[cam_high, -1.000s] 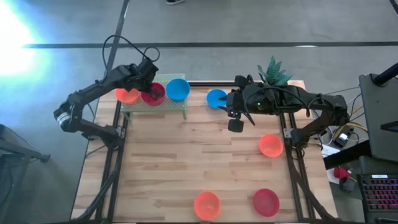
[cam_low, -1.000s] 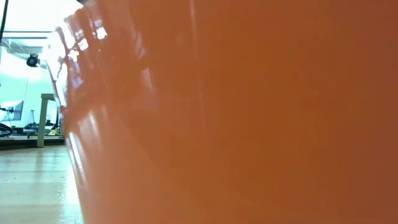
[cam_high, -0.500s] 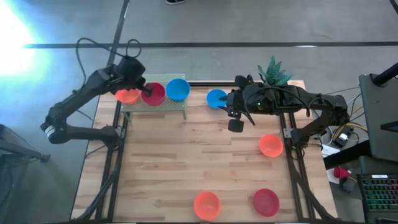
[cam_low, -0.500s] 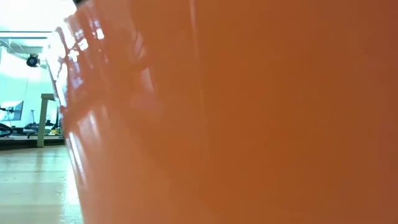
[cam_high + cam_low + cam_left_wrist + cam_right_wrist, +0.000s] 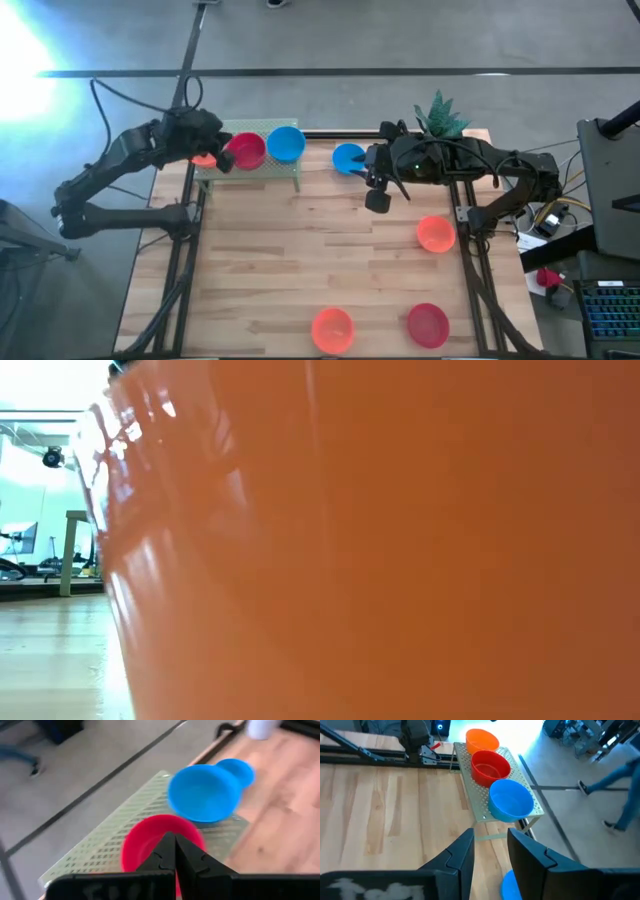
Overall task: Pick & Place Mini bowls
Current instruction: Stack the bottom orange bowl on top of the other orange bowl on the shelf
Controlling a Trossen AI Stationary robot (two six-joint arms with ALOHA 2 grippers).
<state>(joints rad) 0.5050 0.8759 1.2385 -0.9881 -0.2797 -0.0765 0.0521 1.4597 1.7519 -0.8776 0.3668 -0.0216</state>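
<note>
Mini bowls, upright: orange (image 5: 205,158), red (image 5: 246,151) and blue (image 5: 286,143) in a row on the far-left rack; blue (image 5: 347,157) far centre; orange (image 5: 434,234) right; orange (image 5: 332,328) and red (image 5: 427,325) near

Bright, uneven light, with one view almost blocked.
From my station the high view had a hard white-blue glare in its upper left corner, washing out the floor (image 5: 60,60) there, while the table (image 5: 300,260) was evenly lit with soft shadows. The low view was filled by an out-of-focus orange bowl (image 5: 400,560) right against the lens, streaked with reflections; only a bright strip showed beside it. The left wrist view was blurred throughout. The right wrist view was sharper, with cold glare beyond the rack (image 5: 481,810).
</note>
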